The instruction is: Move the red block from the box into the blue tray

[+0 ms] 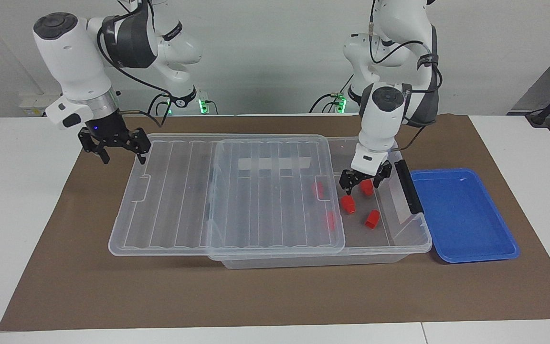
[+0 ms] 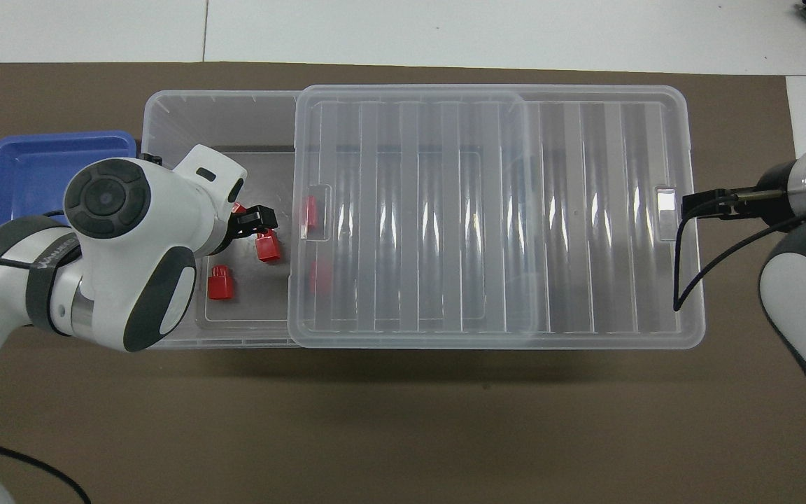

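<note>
The left gripper point(image 2: 249, 220) is down in the box's point(image 2: 221, 115) uncovered end, a red block point(image 2: 268, 246) just by its fingers and another block point(image 2: 220, 283) close below the wrist. The lid point(image 2: 487, 210) covers the rest, two blocks showing through it. The tray point(image 2: 32, 168) lies beside the box

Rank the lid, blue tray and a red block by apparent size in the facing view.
1. Lid, largest.
2. Blue tray.
3. Red block, smallest by far.
All sit at similar range, so the order is safe.
</note>
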`<state>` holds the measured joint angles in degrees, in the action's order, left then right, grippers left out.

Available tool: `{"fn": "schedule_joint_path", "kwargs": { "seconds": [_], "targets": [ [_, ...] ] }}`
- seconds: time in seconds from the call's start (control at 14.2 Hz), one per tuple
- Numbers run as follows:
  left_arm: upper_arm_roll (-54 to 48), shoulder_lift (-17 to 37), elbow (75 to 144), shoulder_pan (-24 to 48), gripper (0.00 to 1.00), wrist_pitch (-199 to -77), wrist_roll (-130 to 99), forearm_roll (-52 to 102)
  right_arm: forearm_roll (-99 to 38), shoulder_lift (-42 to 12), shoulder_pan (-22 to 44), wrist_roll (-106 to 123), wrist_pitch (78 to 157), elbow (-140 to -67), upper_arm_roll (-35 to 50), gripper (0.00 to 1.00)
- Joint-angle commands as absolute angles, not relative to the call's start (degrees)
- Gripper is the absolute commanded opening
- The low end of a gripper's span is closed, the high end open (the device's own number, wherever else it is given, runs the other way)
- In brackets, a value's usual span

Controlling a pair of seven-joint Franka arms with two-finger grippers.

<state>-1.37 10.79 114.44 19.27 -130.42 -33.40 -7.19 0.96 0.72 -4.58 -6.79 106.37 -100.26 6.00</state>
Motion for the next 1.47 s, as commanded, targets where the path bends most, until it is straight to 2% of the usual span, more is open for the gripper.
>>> {"fn": "schedule_joint_path", "kwargs": {
  "seconds": [0.0,0.28,1.05,1.19,1.33,1.4],
  "targets": [
    [-0.53,15.45,114.87,19.69,1.0,-135.87,-33.57,-8.79,0.18,-0.17,-4.83,-12.03,101.35,-94.5,7.47,1.0],
    [-0.62,16.79,115.48,20.04,1.0,-137.82,-34.63,-8.53,1.32,-2.2,-2.2,-14.49,91.95,-85.79,7.82,1.0],
    [-0.7,16.17,116.98,21.36,0.99,-136.5,-41.84,-8.35,2.03,-0.44,-3.07,-14.15,89.65,-88.86,7.39,1.0],
    [-0.62,16.08,117.51,21.36,0.87,-136.49,-41.84,-8.35,1.67,-0.44,-3.69,-14.24,89.47,-88.86,7.29,1.0],
    [-0.7,16.08,117.51,21.27,0.6,-136.32,-41.75,-8.35,1.58,-0.44,-3.78,-14.24,89.56,-88.86,7.29,1.0],
    [-0.7,16.08,117.51,21.27,0.43,-136.14,-41.57,-8.35,1.58,-0.44,-3.78,-14.24,89.56,-88.86,7.29,1.0]
  ]
}}
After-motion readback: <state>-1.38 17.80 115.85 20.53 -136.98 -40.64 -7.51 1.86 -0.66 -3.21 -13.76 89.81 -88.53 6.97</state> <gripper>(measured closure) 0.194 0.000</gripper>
